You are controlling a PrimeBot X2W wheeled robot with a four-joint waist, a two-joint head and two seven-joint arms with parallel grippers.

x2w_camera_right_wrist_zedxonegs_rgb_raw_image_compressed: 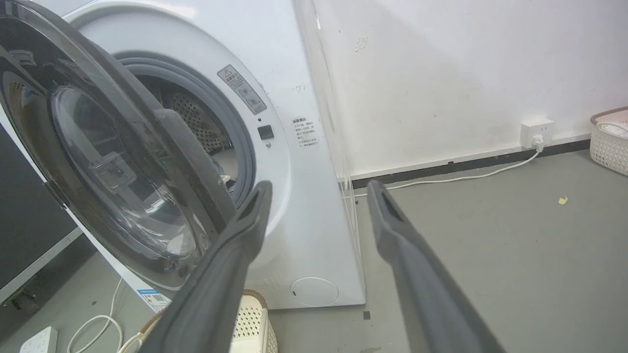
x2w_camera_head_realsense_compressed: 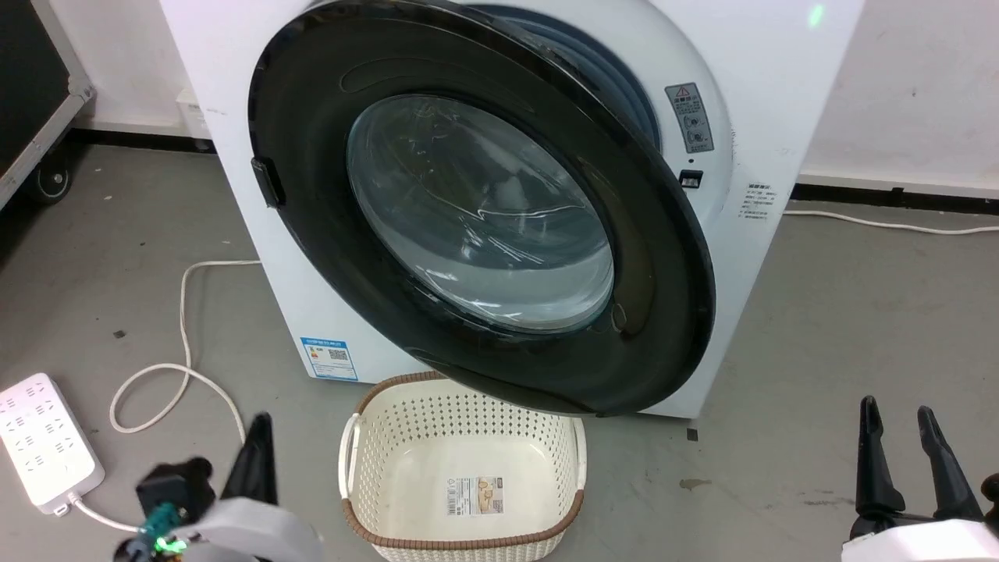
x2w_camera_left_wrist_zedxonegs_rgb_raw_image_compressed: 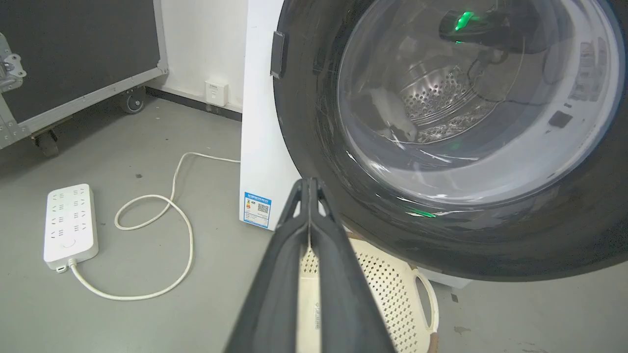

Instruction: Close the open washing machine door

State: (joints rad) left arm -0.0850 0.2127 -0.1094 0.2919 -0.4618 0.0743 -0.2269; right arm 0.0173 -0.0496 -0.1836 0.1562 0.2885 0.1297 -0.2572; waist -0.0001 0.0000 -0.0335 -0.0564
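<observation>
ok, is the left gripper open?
No, the left gripper is shut, its two fingers pressed together along their length.

One door point(x2w_camera_head_realsense_compressed: 484, 211), one power strip point(x2w_camera_head_realsense_compressed: 47, 445), two grippers point(x2w_camera_head_realsense_compressed: 261, 425) point(x2w_camera_head_realsense_compressed: 896, 407)

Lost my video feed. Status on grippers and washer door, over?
Left gripper shut, empty. Right gripper open, empty, clear of the washing machine door. Door partly open, gap on the latch side. Laundry basket below door's lower edge.
</observation>
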